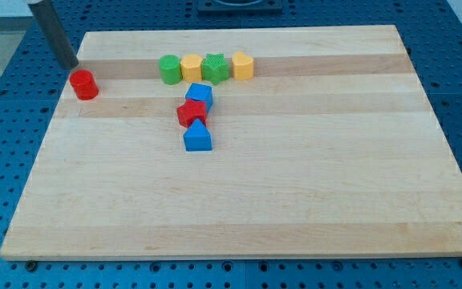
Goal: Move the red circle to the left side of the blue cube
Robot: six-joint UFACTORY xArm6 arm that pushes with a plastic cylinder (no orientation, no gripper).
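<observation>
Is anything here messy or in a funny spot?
One thing stands out: the red circle sits alone near the board's left edge, far from the other blocks clustered at the top middle. My tip is just above it at the view's upper left. Nothing looks tipped, broken or spilled.

Red circle and blue cube, well apart on the board.

The red circle (84,84), a short upright cylinder, stands near the board's left edge toward the view's top. The blue cube (200,95) sits near the board's middle, well to the circle's right and slightly lower, apparently touching a red block just below it.
</observation>
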